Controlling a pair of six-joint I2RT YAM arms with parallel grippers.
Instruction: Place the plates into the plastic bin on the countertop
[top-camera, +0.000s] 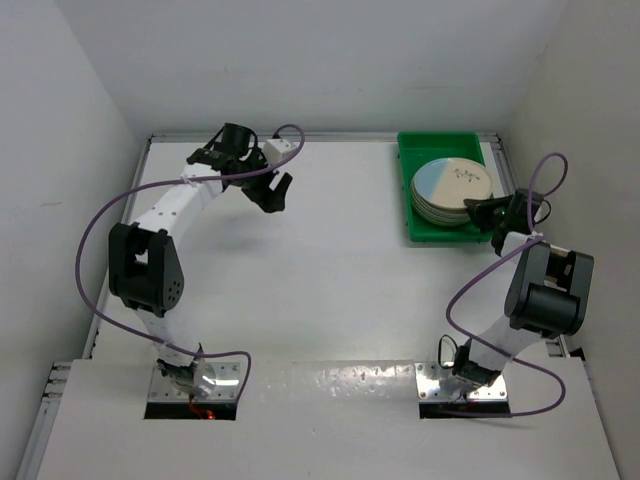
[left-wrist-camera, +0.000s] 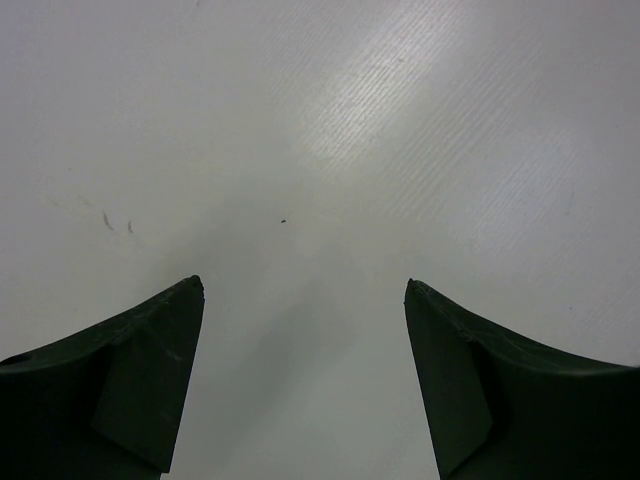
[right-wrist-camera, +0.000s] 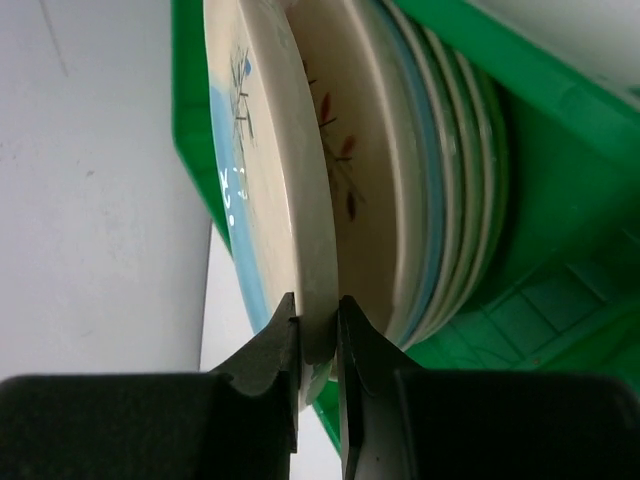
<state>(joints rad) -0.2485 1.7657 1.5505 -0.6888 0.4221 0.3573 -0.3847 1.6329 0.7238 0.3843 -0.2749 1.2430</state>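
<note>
The green plastic bin (top-camera: 425, 232) stands at the far right of the white countertop (top-camera: 330, 280). A stack of several cream plates (top-camera: 450, 185) lies in it; the top plate has a blue segment and a dark sprig. My right gripper (top-camera: 478, 213) is at the stack's near right edge. In the right wrist view my right gripper (right-wrist-camera: 318, 330) is shut on the rim of the top plate (right-wrist-camera: 270, 160), which sits slightly lifted off the other plates (right-wrist-camera: 440, 200). My left gripper (top-camera: 275, 195) is open and empty over bare countertop at the far left; its fingers (left-wrist-camera: 140, 370) stand wide apart.
Thin metal rails (top-camera: 330, 137) run along the countertop's far and side edges. White walls enclose the back and both sides. The bin's green wall (right-wrist-camera: 560, 110) rises just right of the stack. Purple cables loop off both arms.
</note>
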